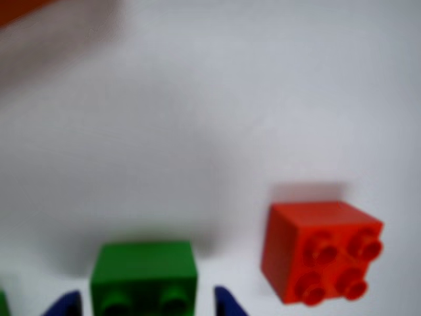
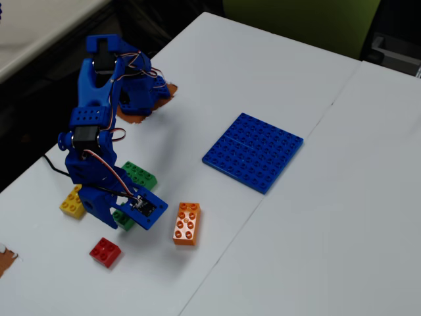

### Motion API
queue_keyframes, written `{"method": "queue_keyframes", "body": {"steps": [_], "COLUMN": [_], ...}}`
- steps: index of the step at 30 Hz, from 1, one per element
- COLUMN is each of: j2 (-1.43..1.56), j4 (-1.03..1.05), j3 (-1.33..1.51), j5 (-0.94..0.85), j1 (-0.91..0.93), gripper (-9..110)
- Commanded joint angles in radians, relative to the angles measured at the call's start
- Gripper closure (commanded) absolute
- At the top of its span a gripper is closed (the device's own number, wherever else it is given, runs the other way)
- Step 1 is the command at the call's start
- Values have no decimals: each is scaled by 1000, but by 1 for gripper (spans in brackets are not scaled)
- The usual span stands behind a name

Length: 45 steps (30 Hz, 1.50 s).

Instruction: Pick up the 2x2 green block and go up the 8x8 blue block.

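Now, left to right in the fixed view:
Yellow brick [image 2: 73,201]: on the tabletop [image 2: 342,217], just left of the arm.
Red brick [image 2: 105,251]: below the arm.
Hand [image 1: 148,304]: low, fingers apart, straddling the green block [image 1: 144,276].
Orange brick [image 2: 187,223]: right of the hand.
Blue plate [image 2: 253,151]: flat, well apart to the right.

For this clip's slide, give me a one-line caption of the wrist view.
Gripper fingers straddle the 2x2 green block on the white table, red brick to its right.
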Motion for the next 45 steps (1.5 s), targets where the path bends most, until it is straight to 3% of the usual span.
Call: {"method": "queue_keyframes", "body": {"steps": [1, 12, 27, 45], "j2": [14, -6, 51, 419], "j4": [0, -9, 34, 549], "j3": [-28, -25, -25, -183], "j5": [6, 12, 55, 267], "j1": [3, 9, -5, -80], "gripper": [78, 80, 91, 94]}}
